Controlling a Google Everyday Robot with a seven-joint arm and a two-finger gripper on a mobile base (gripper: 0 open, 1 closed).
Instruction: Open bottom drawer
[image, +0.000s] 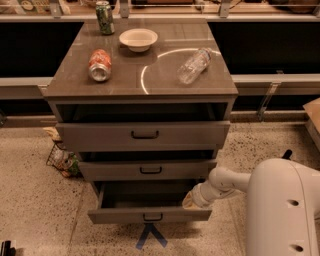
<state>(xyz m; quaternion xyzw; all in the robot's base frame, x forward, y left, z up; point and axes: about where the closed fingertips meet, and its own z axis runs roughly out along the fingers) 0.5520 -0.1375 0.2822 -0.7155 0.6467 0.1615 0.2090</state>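
**Item 1, bottom drawer** (120, 215): lowest of three in the grey-brown cabinet (227, 107). It stands well out past the two above, with its plain grey inside showing and nothing visible in it. A black bar handle (152, 217) sits at the centre of the front, with nothing on it. Judged open or very nearly so; little of the task appears left.

**Item 2, gripper** (192, 200): low at the drawer's right end, tucked in at the corner just behind the front panel and well apart from the handle. It is judged to sit there so as to draw the front outward from its inner side, not by the bar. Whether it is clenched or released cannot be told, as its tip is dim and merges with the drawer wall.

**Item 3, arm** (225, 181): white, reaching left and down from the robot body (285, 210). The body stands to the cabinet's right, off the drawer's path, which leaves that path free.

**Item 4, middle drawer** (115, 170) and top drawer (100, 134): each a little forward of the cabinet face, stepped one above the other.

**Item 5, cabinet top** (125, 80): white bowl (138, 38), red can (100, 64) on its side, green can (105, 10) upright at the back, clear bottle (194, 65) on its side. All lie apart from one another, and none has a part in the task.

**Item 6, floor**: blue tape mark (150, 236) just in front of the drawer; wire basket (62, 160) beside the cabinet's left
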